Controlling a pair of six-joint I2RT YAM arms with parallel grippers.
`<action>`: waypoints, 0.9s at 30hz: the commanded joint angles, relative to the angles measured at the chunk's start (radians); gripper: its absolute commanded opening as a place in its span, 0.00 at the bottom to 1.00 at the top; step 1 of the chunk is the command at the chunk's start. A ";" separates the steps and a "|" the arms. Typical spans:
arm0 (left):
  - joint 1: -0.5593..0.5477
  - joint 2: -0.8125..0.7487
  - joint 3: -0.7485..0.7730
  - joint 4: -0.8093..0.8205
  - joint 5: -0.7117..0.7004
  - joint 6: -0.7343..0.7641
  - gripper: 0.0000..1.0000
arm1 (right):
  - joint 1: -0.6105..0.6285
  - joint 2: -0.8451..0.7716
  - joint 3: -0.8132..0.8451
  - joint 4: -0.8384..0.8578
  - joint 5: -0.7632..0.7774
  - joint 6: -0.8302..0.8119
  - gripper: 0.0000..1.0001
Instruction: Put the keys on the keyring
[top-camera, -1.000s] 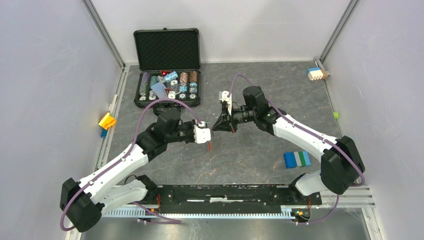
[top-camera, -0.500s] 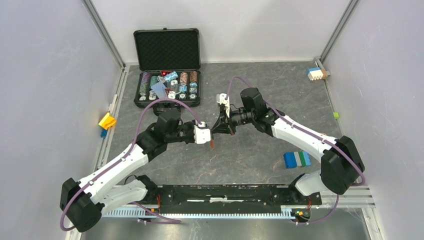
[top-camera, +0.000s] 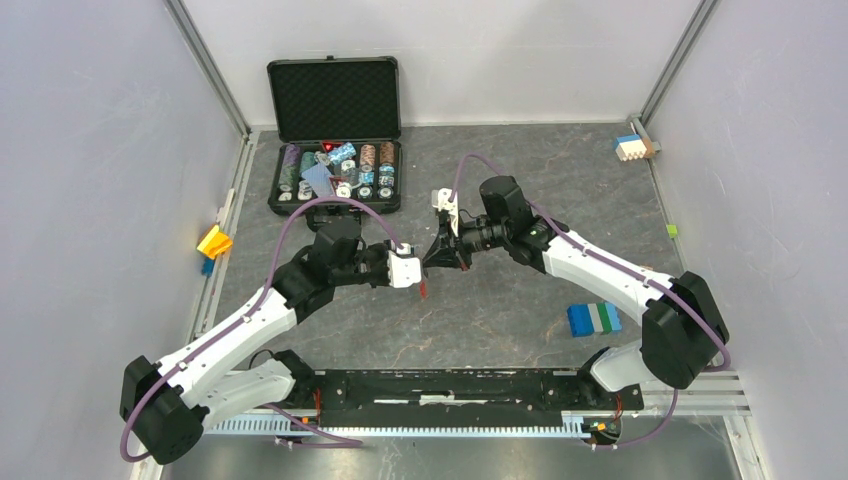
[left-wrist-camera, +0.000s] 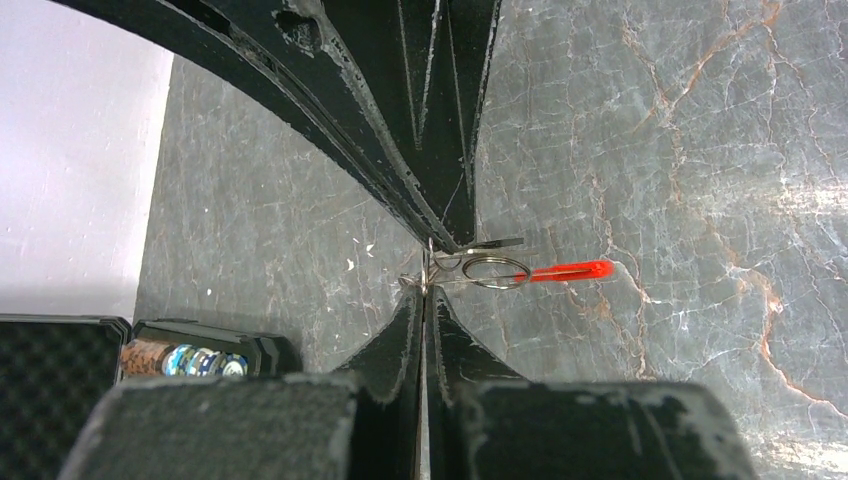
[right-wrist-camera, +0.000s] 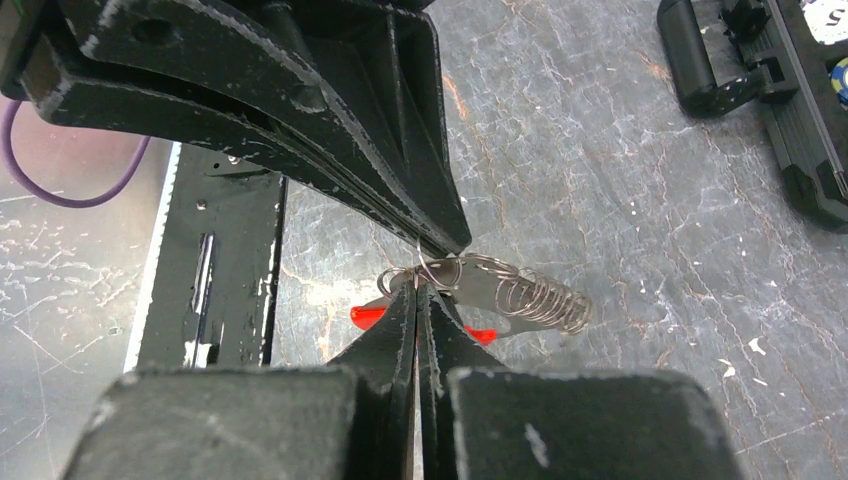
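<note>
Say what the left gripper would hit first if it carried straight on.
Probably the right gripper, its tips directly ahead of the left gripper at the keyring; exact gap unclear.

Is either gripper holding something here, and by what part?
Both the left gripper and right gripper pinch the keyring by its thin wire loop; its red tag is untouched.

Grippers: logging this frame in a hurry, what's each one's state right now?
Left gripper: closed, pinching the keyring.
Right gripper: closed, pinching the same keyring.
</note>
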 joint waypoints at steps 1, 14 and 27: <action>-0.003 -0.026 0.030 0.014 0.055 -0.012 0.02 | 0.000 -0.003 0.043 0.005 0.027 -0.018 0.00; -0.002 -0.028 0.033 -0.009 0.088 -0.002 0.02 | 0.000 0.009 0.047 -0.004 0.034 -0.022 0.00; 0.014 -0.034 0.043 0.000 0.158 -0.066 0.02 | -0.002 0.002 0.034 -0.020 0.009 -0.065 0.00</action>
